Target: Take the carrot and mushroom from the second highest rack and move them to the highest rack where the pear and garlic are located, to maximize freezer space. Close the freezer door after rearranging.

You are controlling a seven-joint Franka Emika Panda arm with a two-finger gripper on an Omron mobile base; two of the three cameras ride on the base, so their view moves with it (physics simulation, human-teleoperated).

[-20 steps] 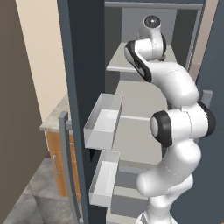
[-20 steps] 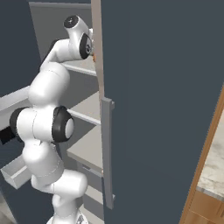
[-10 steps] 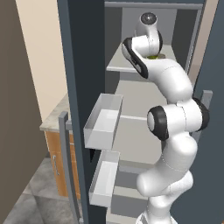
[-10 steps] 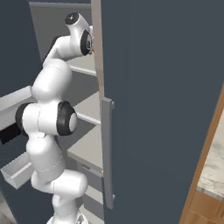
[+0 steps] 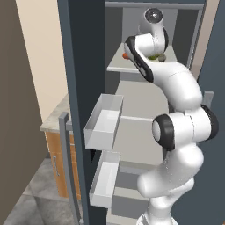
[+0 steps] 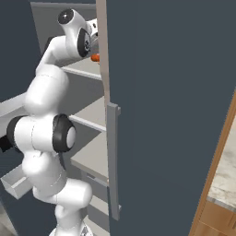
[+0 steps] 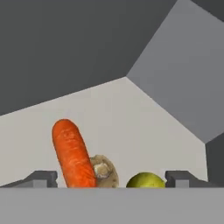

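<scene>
On the freezer's top rack (image 5: 132,68), the arm (image 5: 176,88) reaches up and in from below, its upper links bent over the shelf edge between the open door (image 6: 161,101) and the cabinet wall. Two door bins (image 5: 103,121) jut from the inside of the freezer's open left door in the left base view, one above the other. At the shelf, the gripper (image 7: 111,178) stands released, its two dark fingertips (image 7: 41,178) spread wide apart with nothing between them but the food just ahead. The carrot (image 7: 72,153) lies on the pale rack floor, slanting away from the camera, near the left fingertip. Touching its right side is the mushroom (image 7: 104,171), brownish and partly cut off by the lower edge of the hand view. Just right of that sits the pear (image 7: 145,180), yellow-green, close to the right fingertip. From the right base view a sliver of orange carrot shows past the door edge, beside the wrist.
</scene>
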